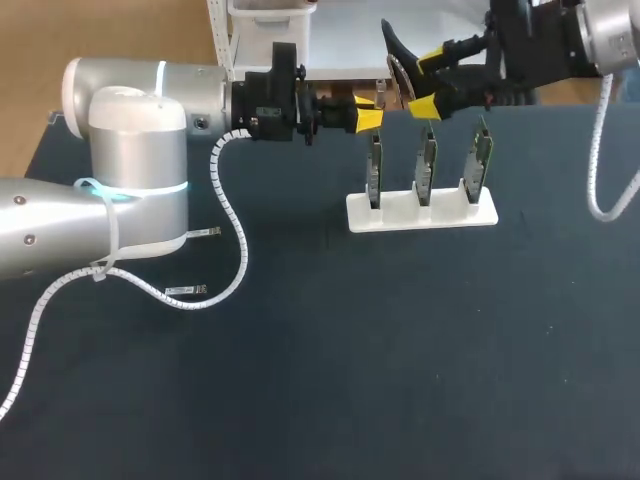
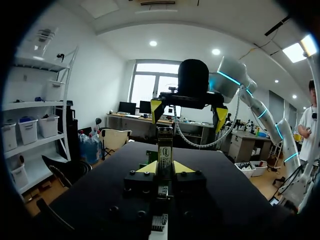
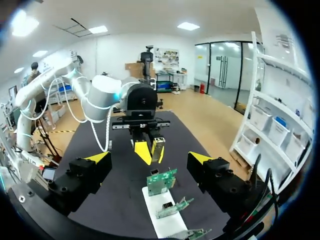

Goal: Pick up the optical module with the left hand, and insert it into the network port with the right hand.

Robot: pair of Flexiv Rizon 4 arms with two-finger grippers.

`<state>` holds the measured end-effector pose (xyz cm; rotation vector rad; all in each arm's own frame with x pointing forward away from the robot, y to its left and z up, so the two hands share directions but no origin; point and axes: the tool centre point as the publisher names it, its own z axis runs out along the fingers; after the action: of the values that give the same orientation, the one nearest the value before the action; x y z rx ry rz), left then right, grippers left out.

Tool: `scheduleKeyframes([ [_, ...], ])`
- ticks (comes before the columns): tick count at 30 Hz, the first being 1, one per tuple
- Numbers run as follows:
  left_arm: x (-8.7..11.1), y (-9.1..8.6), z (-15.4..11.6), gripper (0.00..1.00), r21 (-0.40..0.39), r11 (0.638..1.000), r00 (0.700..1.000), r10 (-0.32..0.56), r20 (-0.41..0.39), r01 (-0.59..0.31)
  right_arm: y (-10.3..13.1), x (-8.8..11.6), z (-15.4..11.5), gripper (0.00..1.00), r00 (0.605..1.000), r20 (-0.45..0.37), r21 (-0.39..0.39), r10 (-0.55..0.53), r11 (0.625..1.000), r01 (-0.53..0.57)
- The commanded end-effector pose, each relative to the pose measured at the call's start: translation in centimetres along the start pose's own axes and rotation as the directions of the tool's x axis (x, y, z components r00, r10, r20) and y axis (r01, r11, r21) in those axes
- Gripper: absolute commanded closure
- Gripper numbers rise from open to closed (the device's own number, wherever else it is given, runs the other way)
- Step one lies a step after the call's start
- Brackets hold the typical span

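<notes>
The dark table (image 1: 300,380) is crossed along its far side by the left arm (image 1: 130,150), held level above it, while the right arm (image 1: 590,30) is brought in from the far right corner. A white stand (image 1: 420,212) is set on the table, and three green boards (image 1: 427,165) are kept upright in it in a row. These are judged to carry the network port, which is small but can be made out. The optical module (image 2: 165,150) is clamped between the fingers of the left gripper (image 1: 367,116), in the air near the boards. It is gripped at its rear, apparently so that its front is left free for a handover. Its long axis is held upright across the fingers, with the free end pointed up, in front of the right gripper (image 1: 428,83), whose fingers are spread wide just ahead, with nothing held.
</notes>
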<state>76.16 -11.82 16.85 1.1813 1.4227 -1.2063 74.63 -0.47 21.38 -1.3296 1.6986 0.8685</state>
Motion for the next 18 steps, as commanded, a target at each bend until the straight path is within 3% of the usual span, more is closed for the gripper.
scheduleKeyframes([
  [1,0.1,-0.1,0.0,1.0,-0.004,1.0,1.0,0.001,0.003,-0.001,-0.9,-0.1,1.4,0.0,1.0,0.009,-0.608,0.007,0.794,0.0],
  [6,0.1,-0.1,0.0,1.0,-0.004,1.0,1.0,0.001,0.003,-0.001,-0.6,-0.4,2.4,0.0,1.0,0.001,-0.606,0.002,0.796,-0.001],
  [9,0.1,-0.1,0.0,1.0,-0.004,1.0,1.0,0.001,0.003,-0.001,-0.4,-0.5,3.0,0.0,1.0,-0.012,-0.576,-0.007,0.817,-0.001],
  [12,0.1,-0.1,0.0,1.0,-0.004,1.0,1.0,0.001,0.003,-0.001,-0.5,-0.7,3.3,0.0,0.999,-0.022,-0.52,-0.024,0.854,0.009],
  [16,0.1,-0.1,0.0,1.0,-0.004,1.0,1.0,0.001,0.003,-0.001,-0.7,-0.6,3.5,0.0,0.999,-0.02,-0.388,-0.025,0.922,0.015],
  [18,0.1,-0.1,0.0,1.0,-0.004,1.0,1.0,0.001,0.003,-0.001,-0.9,-0.5,3.6,0.0,0.999,-0.019,-0.353,-0.026,0.936,0.018],
])
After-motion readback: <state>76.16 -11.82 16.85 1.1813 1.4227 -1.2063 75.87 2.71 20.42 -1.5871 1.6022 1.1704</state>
